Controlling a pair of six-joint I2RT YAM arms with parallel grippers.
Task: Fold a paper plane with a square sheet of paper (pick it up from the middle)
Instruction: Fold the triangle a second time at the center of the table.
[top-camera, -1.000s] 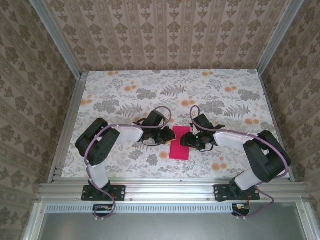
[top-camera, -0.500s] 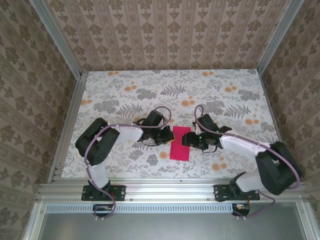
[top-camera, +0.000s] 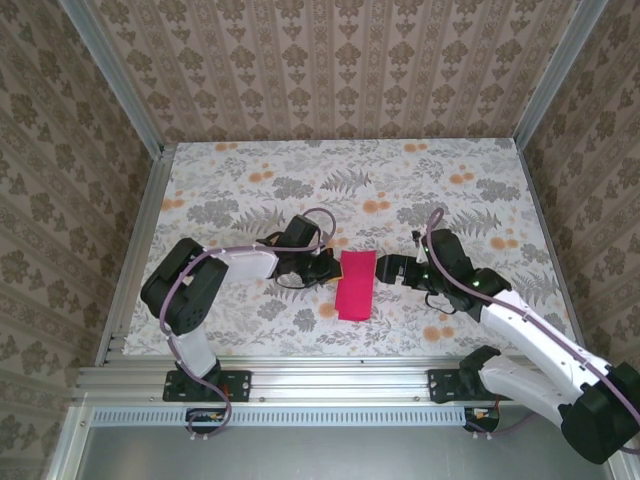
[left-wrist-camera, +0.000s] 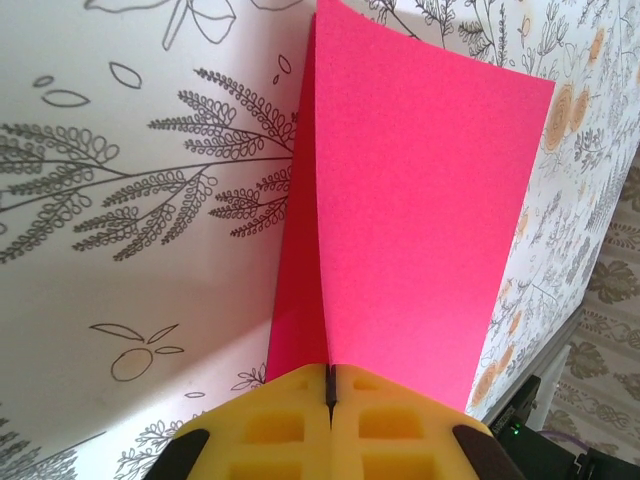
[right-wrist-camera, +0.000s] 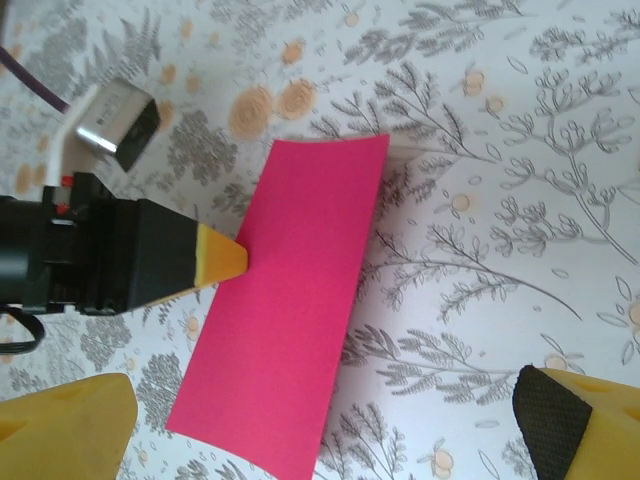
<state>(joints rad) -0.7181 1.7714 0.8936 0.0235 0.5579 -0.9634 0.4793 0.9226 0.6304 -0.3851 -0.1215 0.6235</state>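
The square sheet of paper (top-camera: 355, 285) is magenta-red and doubled over into a narrow rectangle, lying on the floral table between the two arms. My left gripper (top-camera: 328, 268) is shut on its left long edge. In the left wrist view the yellow fingertips (left-wrist-camera: 329, 385) pinch two layers of the paper (left-wrist-camera: 420, 220), the upper layer lifting slightly. My right gripper (top-camera: 392, 270) stands open just right of the sheet, apart from it. From the right wrist the paper (right-wrist-camera: 290, 320) lies ahead of the wide-spread right gripper (right-wrist-camera: 320, 430), with the left gripper's tip (right-wrist-camera: 222, 258) on its edge.
The floral-print tabletop (top-camera: 250, 190) stretches behind and to both sides of the paper. Aluminium frame rails (top-camera: 340, 375) run along the near edge and patterned walls close in the cell. The left arm's cable (top-camera: 320, 220) loops above its wrist.
My right gripper has opened wide and drawn back to the right, off the paper, with its arm swinging outward. The left gripper has closed on the paper's left edge.
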